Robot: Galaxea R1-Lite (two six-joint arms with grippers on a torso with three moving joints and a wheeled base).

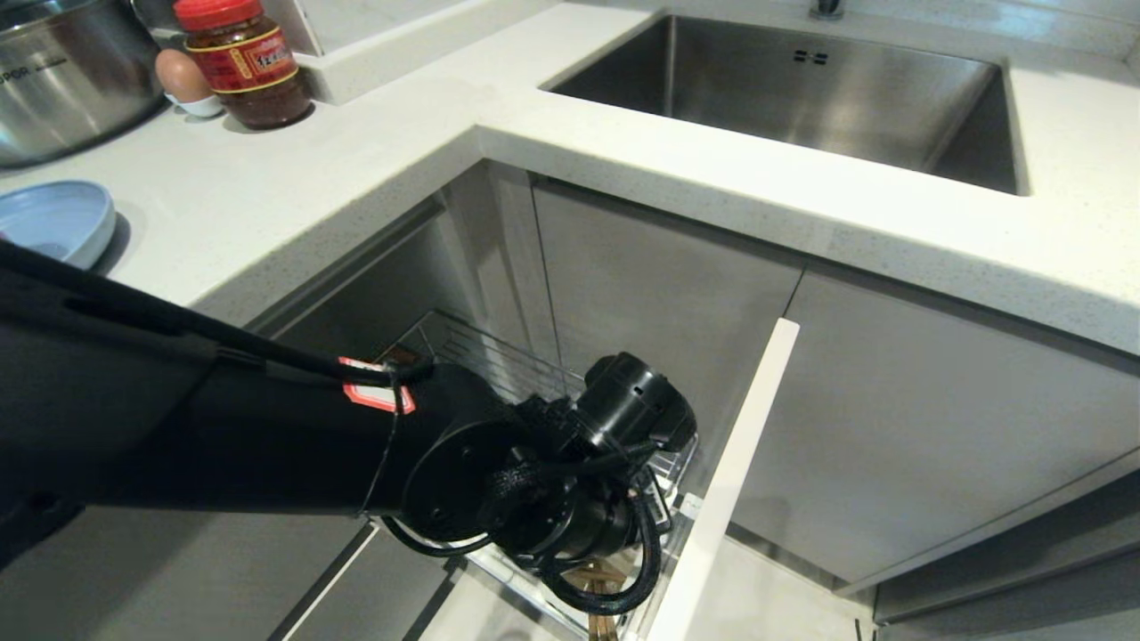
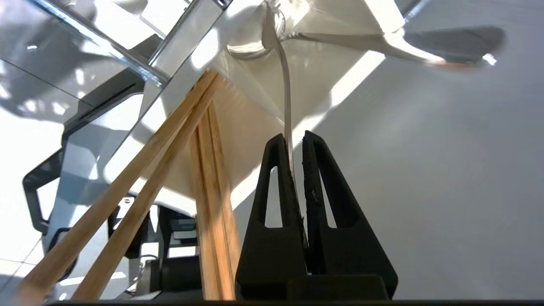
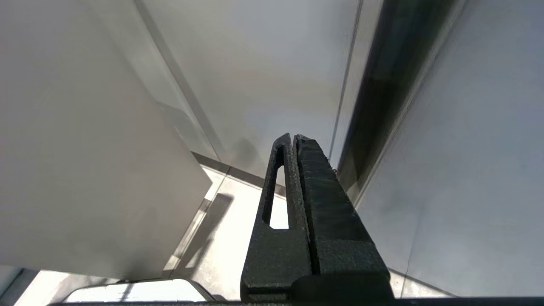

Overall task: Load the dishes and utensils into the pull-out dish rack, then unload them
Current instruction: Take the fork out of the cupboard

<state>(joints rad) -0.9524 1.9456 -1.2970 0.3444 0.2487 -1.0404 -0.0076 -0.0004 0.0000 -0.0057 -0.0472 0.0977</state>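
My left gripper [image 2: 292, 138] is shut on the thin handle of the silver fork [image 2: 285, 85]. The fork's head stands down inside the white utensil cup [image 2: 255, 106] of the pull-out dish rack [image 1: 485, 352]. The wooden chopsticks [image 2: 170, 144] lean in the same cup, just beside my fingers. In the head view my left arm [image 1: 499, 463] reaches down into the pulled-out rack and hides the gripper and the cup. The light-blue plate [image 1: 53, 218] sits on the counter at the far left. My right gripper [image 3: 293, 137] hangs shut and empty by the cabinet fronts.
The rack's narrow white front panel [image 1: 739, 463] stands out to the right of my arm. The counter edge overhangs the rack. The steel sink [image 1: 802, 80] is at the back right. A steel pot [image 1: 62, 71], an egg [image 1: 183, 76] and a red-lidded jar [image 1: 245, 62] stand at the back left.
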